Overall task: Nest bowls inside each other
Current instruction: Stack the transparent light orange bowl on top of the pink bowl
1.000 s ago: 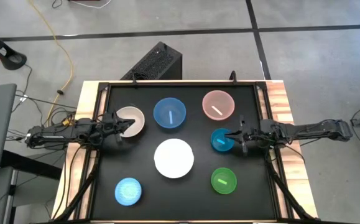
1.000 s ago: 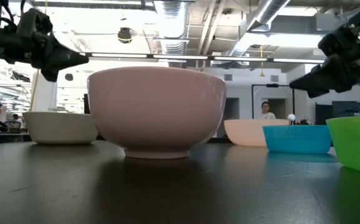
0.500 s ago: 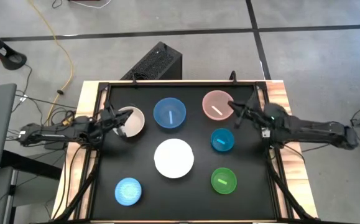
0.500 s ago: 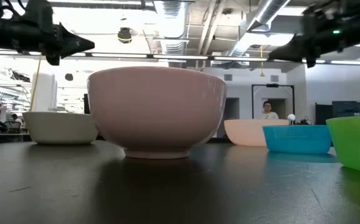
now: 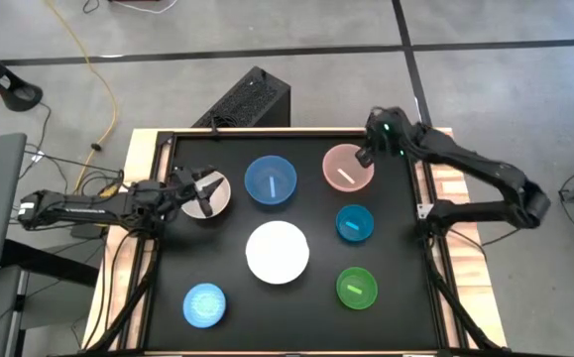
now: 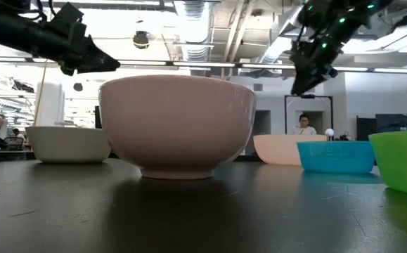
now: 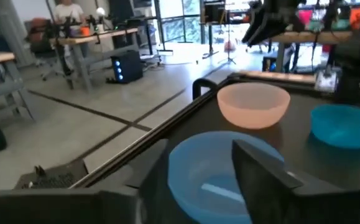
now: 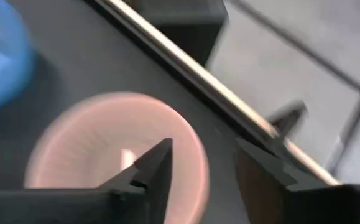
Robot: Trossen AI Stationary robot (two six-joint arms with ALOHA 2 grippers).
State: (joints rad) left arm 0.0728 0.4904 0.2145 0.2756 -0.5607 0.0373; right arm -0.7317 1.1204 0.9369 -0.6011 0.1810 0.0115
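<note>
Seven bowls stand apart on the black table, each on its base: cream-white (image 5: pixel 210 194), blue (image 5: pixel 271 181), pink (image 5: pixel 346 169), small teal (image 5: pixel 354 223), large white (image 5: pixel 277 252), green (image 5: pixel 356 288) and light blue (image 5: pixel 204 304). My left gripper (image 5: pixel 201 186) hovers open and level over the cream-white bowl, and its wrist view looks past its fingers at the blue bowl (image 7: pixel 211 171). My right gripper (image 5: pixel 367 155) hangs open, slanting down, above the far right rim of the pink bowl (image 8: pixel 105 149). Neither gripper touches a bowl.
A raised black rim (image 5: pixel 287 132) runs along the table's far edge, close behind the pink bowl. Wooden side rails (image 5: pixel 455 169) flank the table. In the low view the large white bowl (image 6: pixel 177 126) stands nearest, in front of the others. A person (image 6: pixel 302 125) stands far off in the room.
My right gripper has left the teal bowl, risen and swung toward the far edge to above the pink bowl's rim, tipping downward and opening. My left gripper has lifted a little over the cream-white bowl and opened. No bowl has moved.
</note>
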